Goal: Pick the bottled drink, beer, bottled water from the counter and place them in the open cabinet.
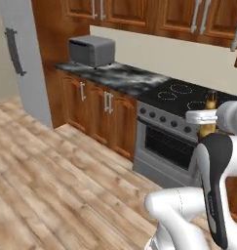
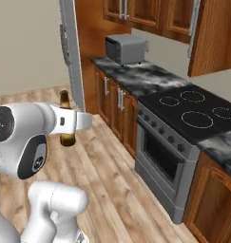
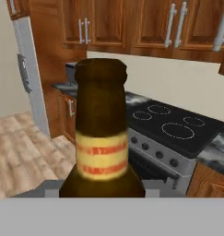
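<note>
Beer (image 3: 102,138) fills centre of hand view, upright, neck up, gripper (image 2: 69,124) clamped round its body, held in mid-air left of centre in right base view. Beyond: stovetop (image 2: 193,111) centre right, marbled counter (image 1: 115,75) upper middle, toaster (image 1: 91,50) on it.

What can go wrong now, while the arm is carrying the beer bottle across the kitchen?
1. The gripper holds the beer in the air above the wooden floor, with no surface under it; if the grip slips, the bottle probably falls and breaks.
2. The upper cabinet door beside the stovetop stands open toward the room; the bottle's long neck may hit it when the arm lifts.
</note>
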